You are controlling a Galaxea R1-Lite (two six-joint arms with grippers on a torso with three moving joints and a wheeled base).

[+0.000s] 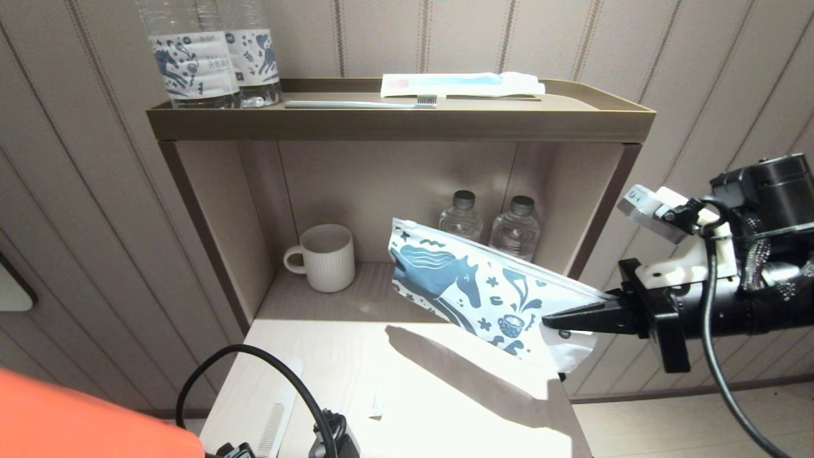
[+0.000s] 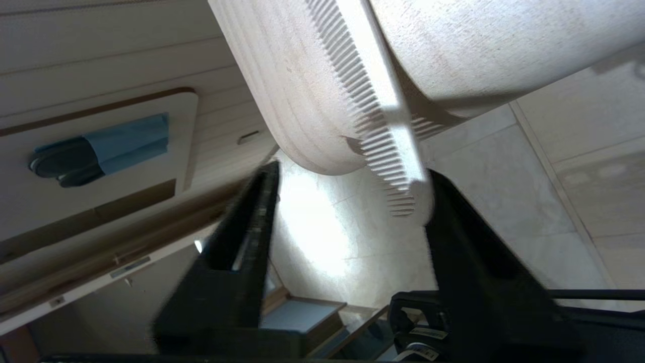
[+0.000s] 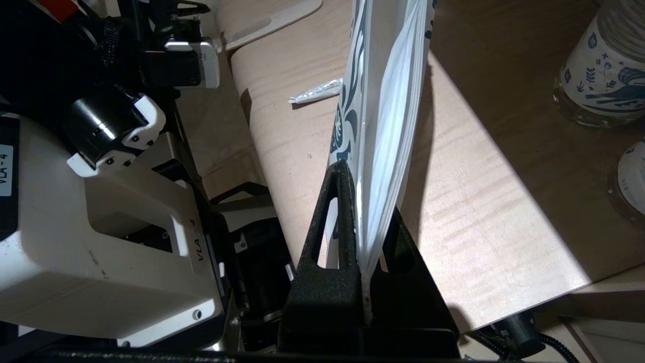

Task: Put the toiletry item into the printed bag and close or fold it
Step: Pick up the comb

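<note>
The printed bag point(image 1: 470, 286), white with a blue horse, hangs tilted in the air over the light wooden table point(image 1: 445, 413). My right gripper point(image 1: 550, 321) is shut on its lower right end; in the right wrist view the bag point(image 3: 388, 116) stands edge-on, pinched in that gripper point(image 3: 365, 191). A white comb point(image 1: 275, 425) lies at the table's front left, its end past the edge. My left gripper point(image 2: 352, 174) sits below that corner, jaws apart around the tip of the comb point(image 2: 375, 96), which touches one finger point(image 2: 453, 222).
A small white sachet point(image 1: 378, 401) lies on the table. In the shelf niche stand a ribbed mug point(image 1: 324, 257) and two small bottles point(image 1: 461, 216). The top shelf carries two labelled water bottles point(image 1: 194, 63), a toothbrush point(image 1: 359, 104) and a wrapped packet point(image 1: 461, 84).
</note>
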